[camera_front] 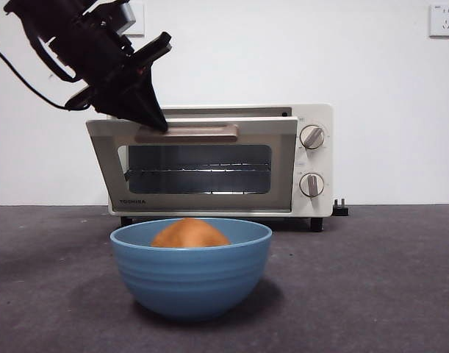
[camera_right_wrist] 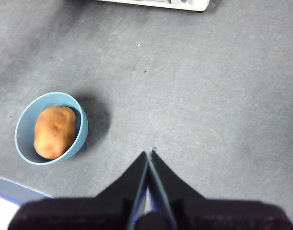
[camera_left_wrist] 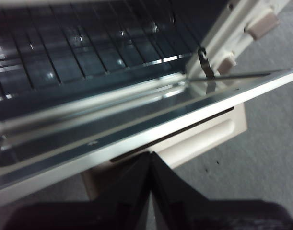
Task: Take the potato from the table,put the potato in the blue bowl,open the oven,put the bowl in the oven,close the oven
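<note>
Cream-white metal countertop oven (camera_front: 312, 158): rigid; dark glass door tilted part open, hinged low; you work it by the beige bar handle (camera_front: 187, 133). Left gripper (camera_front: 156, 123) rests on that handle with jaws pressed together, nothing between them

Deep matte blue ridged bowl (camera_front: 191, 276): stiff, likely light; take it by the rim; it stands well below and forward of that gripper

Small orange-brown potato (camera_front: 189, 234): firm, lies inside the bowl

Right gripper (camera_right_wrist: 147, 158): clenched, empty, waiting aside

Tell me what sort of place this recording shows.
Probably a lab test bench set up as a mock kitchen, not a real one: a toaster oven and a blue bowl sit alone on a bare grey table against a plain white wall.
</note>
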Controlling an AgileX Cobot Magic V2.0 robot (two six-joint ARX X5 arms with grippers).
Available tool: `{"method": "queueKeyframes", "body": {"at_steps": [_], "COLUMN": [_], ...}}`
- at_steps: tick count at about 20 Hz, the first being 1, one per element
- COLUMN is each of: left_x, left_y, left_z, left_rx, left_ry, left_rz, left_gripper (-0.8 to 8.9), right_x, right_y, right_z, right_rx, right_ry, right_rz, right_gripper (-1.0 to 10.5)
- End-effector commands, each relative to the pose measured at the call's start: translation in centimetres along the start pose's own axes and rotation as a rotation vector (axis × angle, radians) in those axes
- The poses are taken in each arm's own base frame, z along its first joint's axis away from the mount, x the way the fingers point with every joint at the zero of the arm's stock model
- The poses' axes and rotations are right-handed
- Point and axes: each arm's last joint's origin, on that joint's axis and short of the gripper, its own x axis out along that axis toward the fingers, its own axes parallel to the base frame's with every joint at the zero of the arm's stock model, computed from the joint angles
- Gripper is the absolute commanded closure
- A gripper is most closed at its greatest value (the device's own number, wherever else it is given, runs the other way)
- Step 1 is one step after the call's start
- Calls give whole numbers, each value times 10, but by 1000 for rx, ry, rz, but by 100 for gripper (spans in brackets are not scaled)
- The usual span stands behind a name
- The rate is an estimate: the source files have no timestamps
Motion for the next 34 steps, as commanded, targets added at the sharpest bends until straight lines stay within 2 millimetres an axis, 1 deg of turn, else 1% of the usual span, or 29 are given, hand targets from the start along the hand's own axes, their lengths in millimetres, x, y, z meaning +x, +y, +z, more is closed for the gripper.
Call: {"method": "queueKeyframes", "body": {"at_steps": [1,6,9,11,18,25,27,29,31,33,34], "left_x": [21,32,37,38,38,35,31,21,2,-27,-46], "left_y": [10,-4,-6,-6,-5,-4,-5,-10,-15,-22,-27], "left_z": [-26,-45,-59,-66,-71,-83,-88,-88,-85,-80,-78], "left_rx": [-47,-60,-92,-97,-76,13,23,43,57,68,70], "left_ry": [112,114,117,122,154,295,351,389,407,400,392], "left_rz": [83,117,120,129,149,161,150,112,93,79,61], "left_gripper": [822,822,822,822,822,822,822,822,821,821,821], "right_x": [2,2,2,2,2,5,7,10,15,23,28], "right_y": [-1,-1,-1,-1,-1,-1,-1,0,1,3,4], "right_z": [-2,-2,-2,-2,-1,-1,0,1,2,5,6], "right_rx": [6,-2,-2,-2,-3,-1,0,2,18,49,54], "right_ry": [7,7,7,6,2,16,27,44,78,125,154], "right_rz": [1,0,0,0,-2,-4,-5,9,49,109,135], "right_gripper": [952,952,952,952,952,952,952,952,951,949,949]}}
